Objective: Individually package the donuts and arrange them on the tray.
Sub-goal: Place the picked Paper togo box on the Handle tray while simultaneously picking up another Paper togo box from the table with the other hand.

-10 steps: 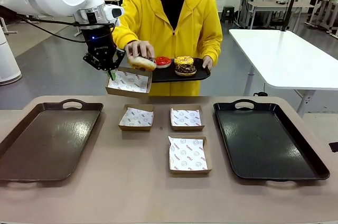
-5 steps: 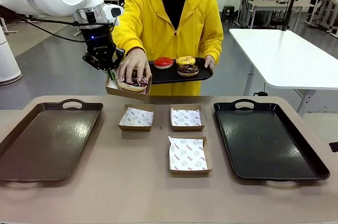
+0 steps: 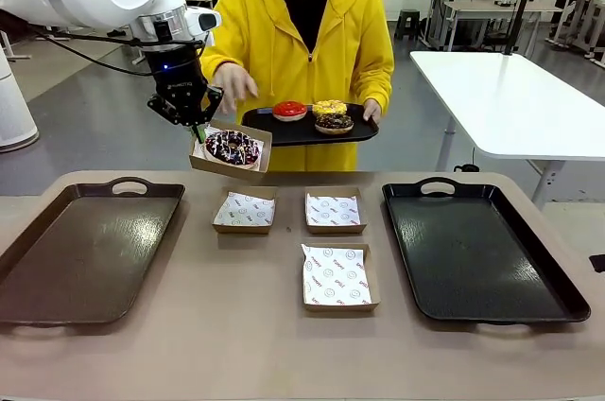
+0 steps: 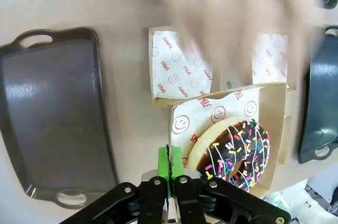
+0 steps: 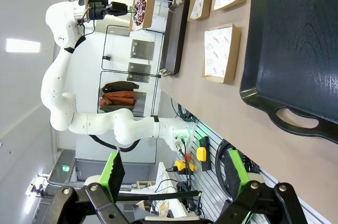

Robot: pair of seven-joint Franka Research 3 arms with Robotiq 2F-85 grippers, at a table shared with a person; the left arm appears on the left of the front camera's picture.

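Observation:
My left gripper is shut on the edge of a shallow cardboard box, held in the air above the table. A dark purple sprinkled donut lies in that box on printed paper. In the left wrist view the green pads pinch the box wall beside the donut. The person's hand hovers just above it. Their other hand holds a small black tray with the red donut, yellow donut and chocolate donut. My right gripper is open, holding nothing.
Three empty paper-lined boxes sit mid-table. A brown tray lies at the left and a black tray at the right, which the right wrist view also catches. A white table stands behind.
The person set the purple sprinkled donut into the box held by my left gripper, then lifted their hand away. My left arm stayed in place.

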